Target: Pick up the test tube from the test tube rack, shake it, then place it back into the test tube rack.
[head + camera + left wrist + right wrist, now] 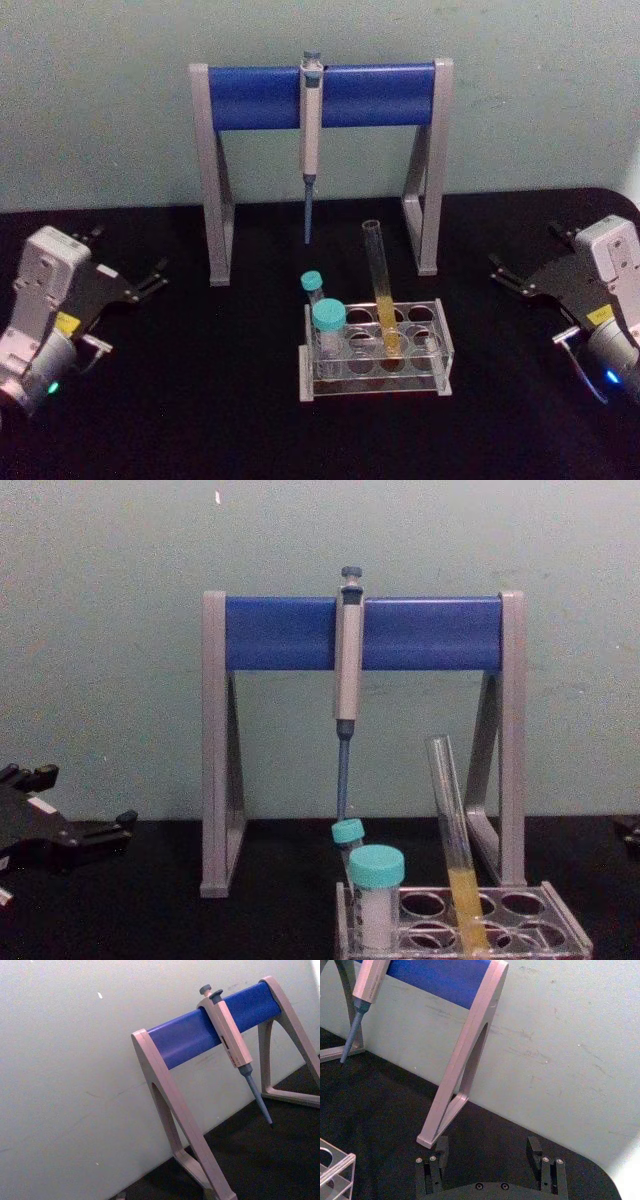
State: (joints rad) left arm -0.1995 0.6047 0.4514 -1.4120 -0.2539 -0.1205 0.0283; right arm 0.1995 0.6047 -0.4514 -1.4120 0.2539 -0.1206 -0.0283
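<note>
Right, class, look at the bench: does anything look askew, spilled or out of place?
The test tube and the small teal-capped tube: each leans in its hole in the test tube rack, top tilted left rather than upright. No spill shows. The left gripper and right gripper rest open at either side.

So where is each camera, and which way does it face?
Head view: high, looking down on the rack and tube; left gripper and right gripper open at the sides.
Chest view: low, looking level across the table; left gripper at its left edge.
Left wrist view: on the left arm, facing the wall.
Right wrist view: on the right arm, over its fingers.
All share the stand and pipette.
</note>
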